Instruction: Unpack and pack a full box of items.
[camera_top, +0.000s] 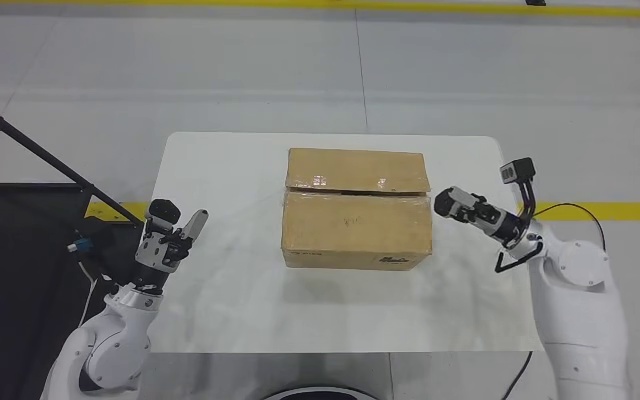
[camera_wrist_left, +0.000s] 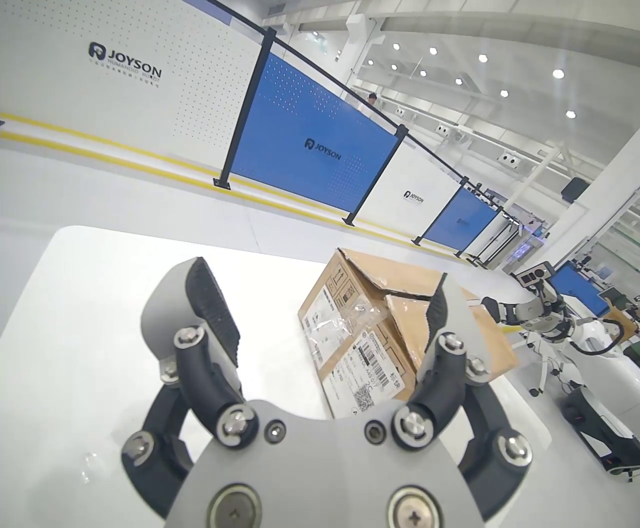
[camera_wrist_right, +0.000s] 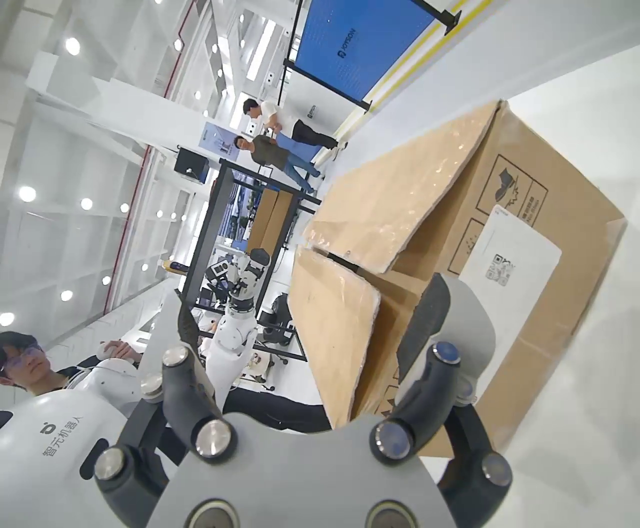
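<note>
box (camera_top: 357, 210) sits shut around the middle of the white table (camera_top: 230, 300), long side running left to right, between the two grippers. the two big top flaps (camera_top: 355, 170) are folded down and meet along a seam (camera_top: 355, 190) that runs the length of the lid. the seam isn't tight. in the right wrist view there's a thin dark gap where the flap edges meet, and one edge rides a bit higher than the other. shiny clear tape (camera_wrist_right: 450, 165) is stuck on the flaps, wrinkled in spots. whatever's inside is hidden, can't make out any of it through the gap. white labels (camera_wrist_right: 510, 260) with printed codes sit on both ends of the box.

left gripper (camera_wrist_left: 320, 280) hangs over the left part of the table, well apart from the box's left end and pointed toward it. jaws are spread wide and empty, ribbed black pads (camera_wrist_left: 215, 305) facing each other.

right gripper (camera_wrist_right: 307, 300) is just beside the box's right end, roughly level with the lid. jaws are wide apart here too, holding nothing. can't tell for sure whether a finger touches the cardboard. in the top view it looks like there's a sliver of table between them.
</note>
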